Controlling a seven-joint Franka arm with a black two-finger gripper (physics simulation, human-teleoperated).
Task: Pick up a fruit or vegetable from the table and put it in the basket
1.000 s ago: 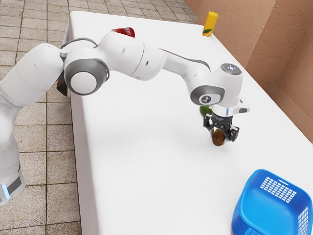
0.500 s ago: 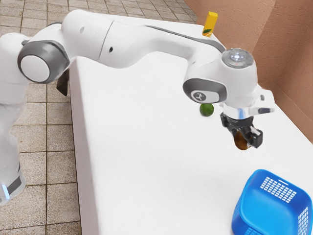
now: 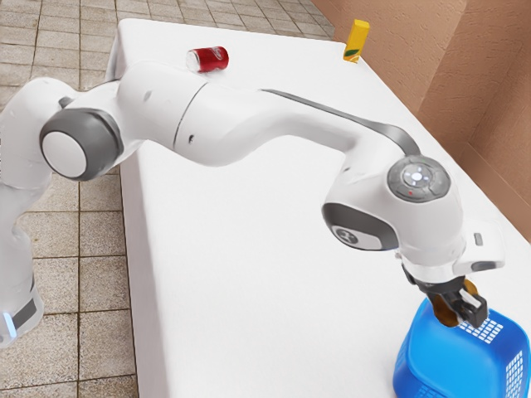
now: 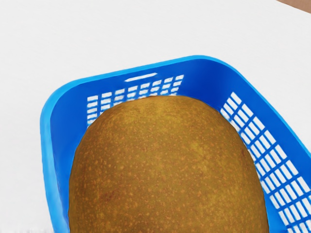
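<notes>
My gripper [image 3: 458, 305] is over the near-wall edge of the blue basket [image 3: 440, 356] in the exterior view, shut on a brown fruit [image 3: 445, 312] that shows on both sides of the black fingers. The fruit hangs at the height of the basket's rim or above it. In the wrist view the speckled brown-yellow fruit [image 4: 167, 165] looms large in front of the blue basket [image 4: 46, 145], hiding much of its inside.
A red can [image 3: 212, 59] lies at the table's far end, and a yellow carton [image 3: 356, 41] stands at the far edge by the brown wall. White tabletop [image 3: 274, 307] stretches to the exterior view's left of the basket.
Holding the brown fruit, my gripper has travelled from the middle of the table to the basket. The green fruit seen earlier is now hidden behind the arm.
</notes>
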